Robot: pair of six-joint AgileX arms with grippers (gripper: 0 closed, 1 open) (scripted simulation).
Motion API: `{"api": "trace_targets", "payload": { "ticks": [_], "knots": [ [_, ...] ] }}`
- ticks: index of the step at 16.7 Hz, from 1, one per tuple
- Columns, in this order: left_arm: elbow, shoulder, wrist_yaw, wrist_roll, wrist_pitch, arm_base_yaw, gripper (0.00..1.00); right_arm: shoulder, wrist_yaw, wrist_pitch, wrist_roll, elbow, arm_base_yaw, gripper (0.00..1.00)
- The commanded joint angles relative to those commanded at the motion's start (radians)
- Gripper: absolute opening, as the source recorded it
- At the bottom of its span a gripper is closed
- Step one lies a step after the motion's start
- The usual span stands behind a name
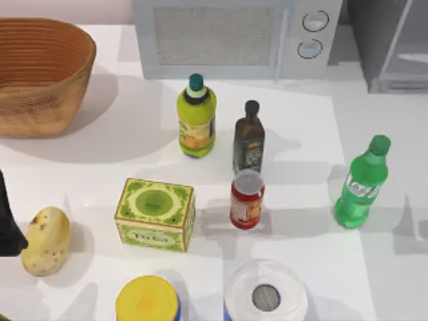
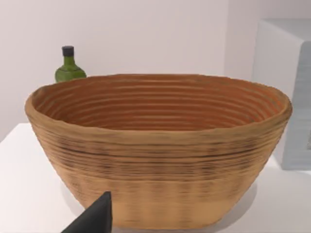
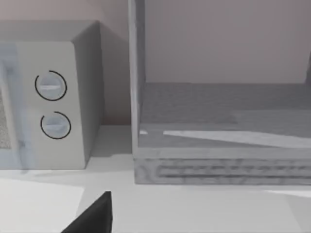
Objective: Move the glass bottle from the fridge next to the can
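Bright, even, soft-shadowed light in all three views.

On the white bench (image 1: 100,167) pale shadows fall to the right of the glass bottle (image 1: 362,183), the can (image 1: 247,199) and the dark bottle (image 1: 249,138), so light comes from the left. The basket (image 1: 40,73) casts a broad grey shadow on its right side. The fridge (image 3: 218,121) interior is dimmer grey. No harsh glare; edges look slightly soft.

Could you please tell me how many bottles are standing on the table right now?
4 on the table: the yellow-green bottle before the microwave, the dark brown bottle behind the can, the glass bottle toward the right, and another green bottle behind the basket.
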Motion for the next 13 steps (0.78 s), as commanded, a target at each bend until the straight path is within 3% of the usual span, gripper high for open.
{"api": "trace_targets", "payload": {
  "ticks": [6,13],
  "knots": [
    [0.0,0.0,0.0,0.0,0.0,0.0,1.0,-0.081,0.004,-0.107,0.0,0.074,0.0,1.0],
    [0.0,0.0,0.0,0.0,0.0,0.0,1.0,-0.386,0.001,-0.664,0.0,0.324,0.0,1.0]
  ]
}}
